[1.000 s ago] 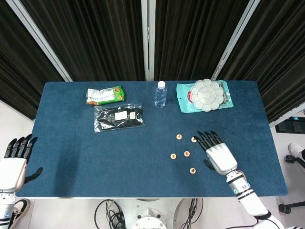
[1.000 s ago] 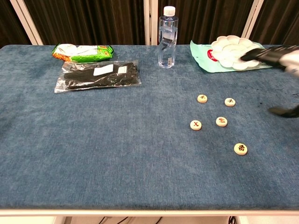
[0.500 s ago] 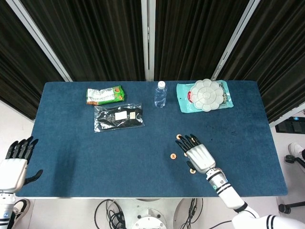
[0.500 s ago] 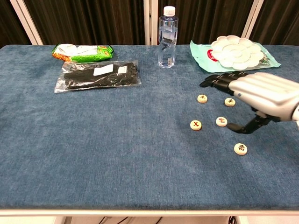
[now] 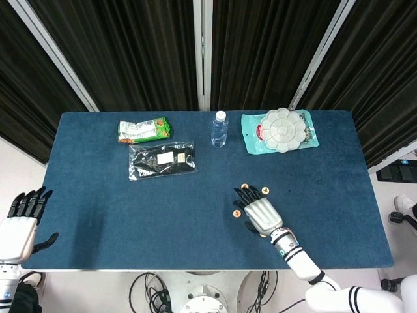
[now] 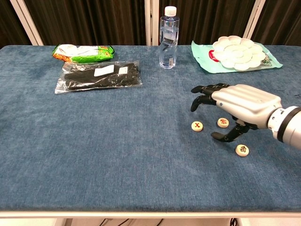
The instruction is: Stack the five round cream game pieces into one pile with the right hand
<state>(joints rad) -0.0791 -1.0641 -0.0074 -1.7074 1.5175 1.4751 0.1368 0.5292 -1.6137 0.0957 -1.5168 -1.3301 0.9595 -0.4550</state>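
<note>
Several round cream game pieces lie apart on the blue table (image 6: 94, 155), none stacked. In the chest view I see one with a red X (image 6: 197, 125), one beside it (image 6: 223, 123) and one nearer the front edge (image 6: 242, 149). The head view shows pieces at the hand's left (image 5: 237, 213) and far side (image 5: 265, 190). My right hand (image 6: 237, 104) (image 5: 259, 212) hovers palm down over the cluster, fingers spread and slightly curled, holding nothing, thumb close to the middle piece. It hides the other pieces. My left hand (image 5: 19, 223) hangs off the table's front left corner, fingers apart.
A water bottle (image 6: 168, 37) stands at the back centre. A white flower-shaped palette (image 6: 237, 52) rests on a teal packet (image 6: 203, 57) at the back right. A green snack bag (image 6: 82, 52) and a clear bag of black items (image 6: 99, 76) lie at the back left.
My right hand has swept left from the table's right side until it is over the pieces, and its fingers have curled downward. The pieces and the left hand stay where they were.
</note>
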